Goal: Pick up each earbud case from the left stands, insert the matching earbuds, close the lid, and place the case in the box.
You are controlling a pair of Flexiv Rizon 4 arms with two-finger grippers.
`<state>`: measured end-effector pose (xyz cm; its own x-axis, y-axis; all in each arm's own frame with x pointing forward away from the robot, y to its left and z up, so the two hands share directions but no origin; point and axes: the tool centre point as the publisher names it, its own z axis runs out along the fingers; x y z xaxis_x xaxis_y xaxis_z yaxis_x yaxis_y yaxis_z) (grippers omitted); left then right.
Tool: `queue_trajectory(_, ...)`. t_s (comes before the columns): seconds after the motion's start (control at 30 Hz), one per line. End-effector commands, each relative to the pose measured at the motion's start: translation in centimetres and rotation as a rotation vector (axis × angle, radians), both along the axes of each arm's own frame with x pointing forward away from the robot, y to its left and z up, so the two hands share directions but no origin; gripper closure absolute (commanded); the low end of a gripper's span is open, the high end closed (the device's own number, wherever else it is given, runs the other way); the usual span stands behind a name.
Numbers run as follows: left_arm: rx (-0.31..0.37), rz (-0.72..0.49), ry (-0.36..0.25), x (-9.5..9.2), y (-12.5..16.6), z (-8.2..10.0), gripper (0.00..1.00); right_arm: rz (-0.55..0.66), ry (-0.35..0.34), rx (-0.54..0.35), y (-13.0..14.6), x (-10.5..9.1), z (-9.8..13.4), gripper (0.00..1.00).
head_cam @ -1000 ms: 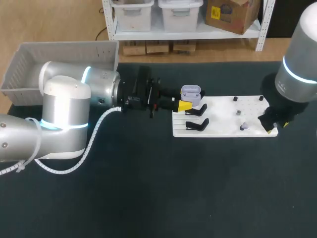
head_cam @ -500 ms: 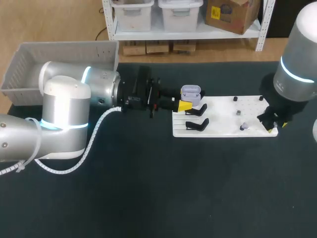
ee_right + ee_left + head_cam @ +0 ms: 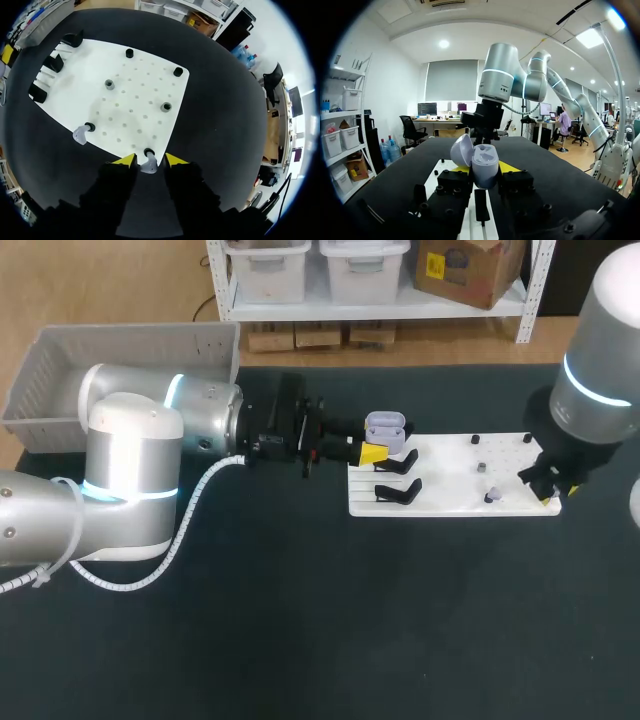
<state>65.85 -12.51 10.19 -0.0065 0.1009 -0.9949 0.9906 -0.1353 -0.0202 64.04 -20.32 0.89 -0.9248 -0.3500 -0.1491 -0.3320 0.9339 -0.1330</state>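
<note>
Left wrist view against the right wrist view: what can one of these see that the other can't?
Only the left wrist view shows the open lilac earbud case, gripped between the left fingers. Only the right wrist view shows two earbuds: one earbud at a peg between the open right fingers, and a second earbud further along the board. Both show the white board on the dark table.

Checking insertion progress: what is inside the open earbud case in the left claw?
The earbud case shows only its pale insert; no earbud is visible, though the well bottoms are hidden. Two earbuds sit on the white board.
</note>
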Motion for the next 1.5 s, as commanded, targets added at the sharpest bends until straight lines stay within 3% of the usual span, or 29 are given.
queue_trajectory(0.03, -0.004, 0.001, -0.003, 0.0, 0.0, -0.1, 1.0, -0.004, -0.009, -0.002, 0.0, -0.1, -0.1, 0.69)
queue_trajectory(0.2, -0.004, 0.001, -0.003, 0.0, 0.0, -0.1, 1.0, -0.002, -0.008, -0.004, 0.0, -0.2, -0.1, 0.73)
queue_trajectory(0.3, -0.004, 0.001, -0.003, 0.0, 0.0, -0.1, 1.0, -0.002, -0.009, -0.005, 0.0, -0.2, -0.2, 0.81)
queue_trajectory(0.33, -0.004, 0.001, -0.003, 0.0, 0.0, -0.1, 1.0, -0.002, -0.01, -0.006, 0.0, -0.2, -0.2, 0.93)
queue_trajectory(0.4, -0.004, 0.001, -0.003, 0.0, 0.0, -0.1, 1.0, -0.004, -0.014, -0.009, 0.0, -0.2, -0.2, 1.0)
queue_trajectory(0.6, -0.004, 0.001, -0.003, 0.0, 0.0, -0.1, 1.0, -0.008, -0.025, -0.012, 0.0, -0.6, 0.4, 1.0)
queue_trajectory(0.8, -0.004, 0.001, -0.003, 0.0, 0.0, -0.1, 1.0, -0.03, -0.036, -0.023, 0.2, -1.7, 2.9, 1.0)
queue_trajectory(1.1, -0.004, 0.001, -0.003, 0.0, 0.0, -0.1, 1.0, -0.156, 0.035, -0.03, 1.5, -2.9, 6.7, 1.0)
queue_trajectory(1.5, -0.004, 0.001, -0.003, 0.0, 0.0, -0.1, 1.0, -0.207, 0.044, -0.027, 1.9, -3.7, 7.9, 1.0)
